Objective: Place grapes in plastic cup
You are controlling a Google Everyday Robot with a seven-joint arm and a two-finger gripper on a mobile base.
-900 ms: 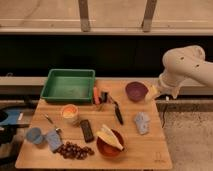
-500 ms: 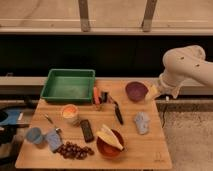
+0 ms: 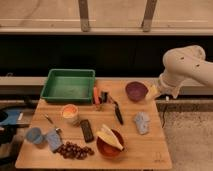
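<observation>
The gripper [image 3: 153, 92] hangs at the table's [image 3: 150, 150] right edge beside the purple bowl [image 3: 136, 91], fingers apart and empty. The grapes [image 3: 75, 150] lie along the front edge, with the plastic cup [image 3: 35, 135] at the front-left corner.

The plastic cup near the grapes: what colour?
The cup is light blue, camera view; gripper beside purple bowl.

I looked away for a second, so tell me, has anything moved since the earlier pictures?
Nothing visibly changed. The gripper stays at the table's right edge, next to the purple bowl, holding nothing. The grapes still lie at the front left, untouched, with the blue cup further left.
</observation>
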